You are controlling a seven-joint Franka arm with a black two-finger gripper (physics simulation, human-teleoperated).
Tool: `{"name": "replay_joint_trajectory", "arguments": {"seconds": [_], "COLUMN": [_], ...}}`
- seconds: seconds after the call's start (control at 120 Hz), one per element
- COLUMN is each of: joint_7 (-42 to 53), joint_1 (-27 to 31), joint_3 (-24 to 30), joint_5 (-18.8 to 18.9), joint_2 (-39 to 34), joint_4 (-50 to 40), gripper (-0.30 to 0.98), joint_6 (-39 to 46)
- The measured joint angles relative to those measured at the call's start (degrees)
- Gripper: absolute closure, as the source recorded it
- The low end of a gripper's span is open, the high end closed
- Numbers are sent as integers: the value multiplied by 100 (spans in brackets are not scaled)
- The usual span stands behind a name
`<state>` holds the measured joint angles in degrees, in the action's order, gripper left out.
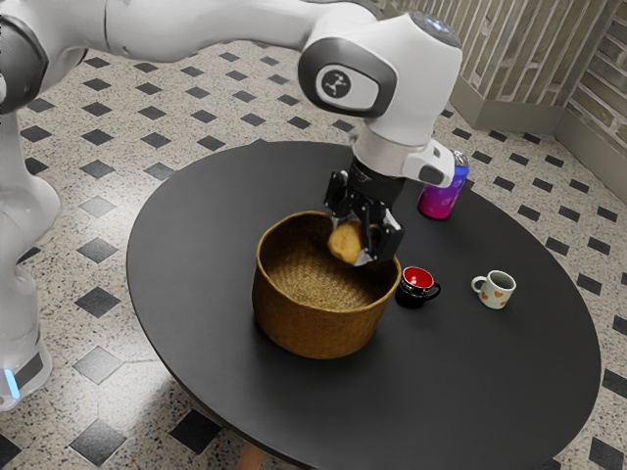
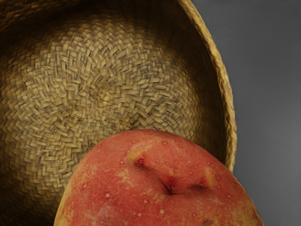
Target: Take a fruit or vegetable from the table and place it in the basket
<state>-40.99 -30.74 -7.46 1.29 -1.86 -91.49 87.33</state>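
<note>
In the exterior view my gripper is over the basket's far side, toward the exterior view's right, shut on a yellowish potato. The potato hangs at about rim height, inside the rim's outline. Seen from the hand, the red-and-yellow potato is large and close, with the woven basket floor below it and a curved rim beyond. How far the potato is above the basket floor I cannot tell.
A black mug with a red inside stands close beside the basket. Farther to the exterior view's right is a white mug. Behind the gripper stands a purple-blue can. All are on the round black table.
</note>
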Motion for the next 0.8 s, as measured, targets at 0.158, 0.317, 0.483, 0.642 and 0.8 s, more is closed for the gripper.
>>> {"name": "replay_joint_trajectory", "arguments": {"seconds": [0.158, 0.317, 0.483, 0.642, 0.8], "joint_7": [-7, -12, -15, -16, 499], "joint_1": [62, 294, 623, 691, 741], "joint_3": [-58, -7, -17, -25, 0], "joint_5": [60, 86, 51, 18, 647], "joint_2": [186, 442, 502, 486, 700], "joint_4": [76, 250, 255, 239, 976], "gripper": [40, 40, 17, 5, 2], "joint_6": [53, 159, 258, 320, 326]}}
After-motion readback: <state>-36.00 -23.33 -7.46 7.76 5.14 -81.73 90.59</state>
